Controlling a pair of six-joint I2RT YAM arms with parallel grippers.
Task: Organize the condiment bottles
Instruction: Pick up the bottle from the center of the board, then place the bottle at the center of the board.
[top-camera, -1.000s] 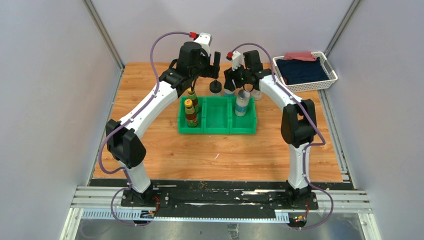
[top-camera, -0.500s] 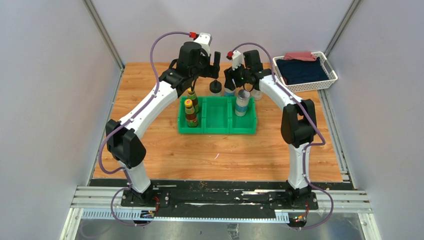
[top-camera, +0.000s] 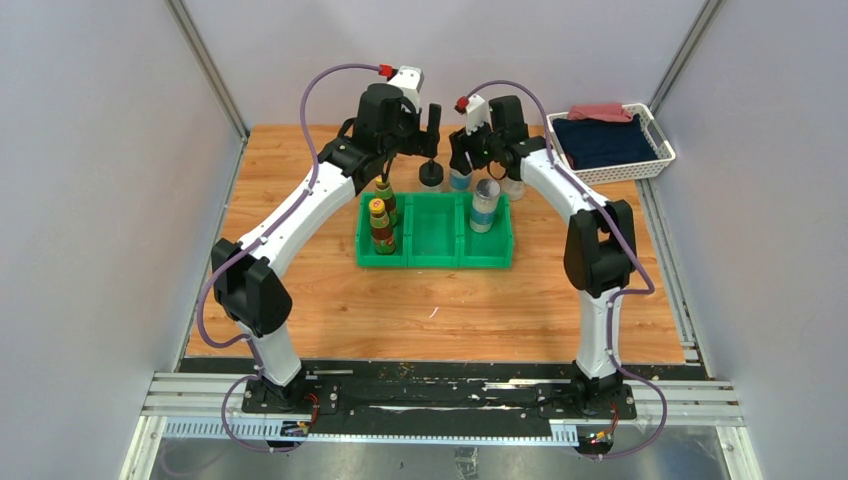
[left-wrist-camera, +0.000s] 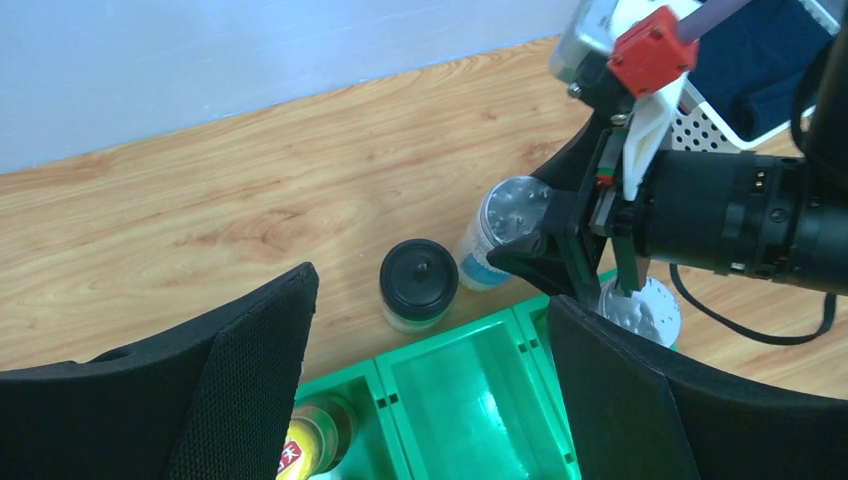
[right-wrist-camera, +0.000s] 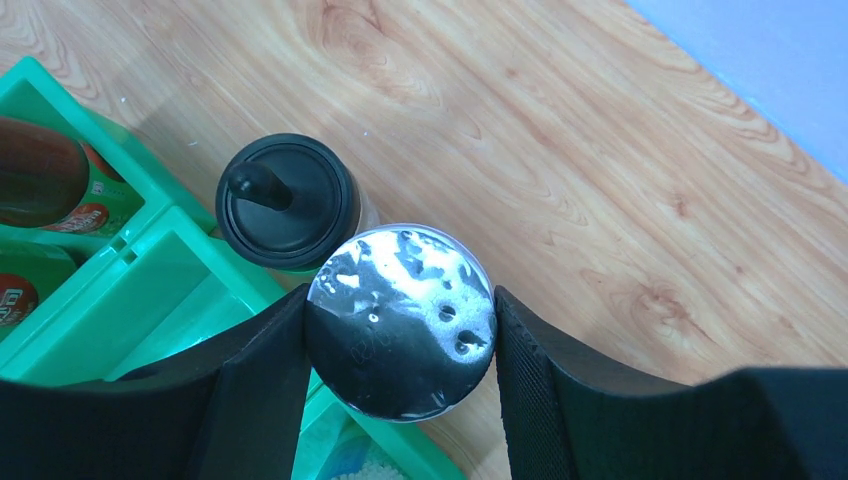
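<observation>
My right gripper (top-camera: 463, 163) (right-wrist-camera: 400, 312) is shut on a clear silver-lidded shaker (right-wrist-camera: 402, 318) (left-wrist-camera: 510, 213) just behind the green bin (top-camera: 437, 250). A squat jar with a black knob lid (top-camera: 431, 174) (right-wrist-camera: 288, 203) (left-wrist-camera: 419, 283) stands on the table beside it. Two dark brown bottles with yellow caps (top-camera: 380, 216) stand in the bin's left compartment. A second shaker (top-camera: 485, 204) (left-wrist-camera: 641, 311) stands in the right compartment. The middle compartment (left-wrist-camera: 470, 385) is empty. My left gripper (top-camera: 412, 150) (left-wrist-camera: 434, 335) is open and empty above the bin's back edge. A clear jar (top-camera: 514, 187) is partly hidden behind my right arm.
A white basket (top-camera: 660, 150) with dark and red cloths sits at the back right corner. Grey walls close in the table on the left, back and right.
My right gripper has risen slightly with the shaker in it. The left arm has not moved.
</observation>
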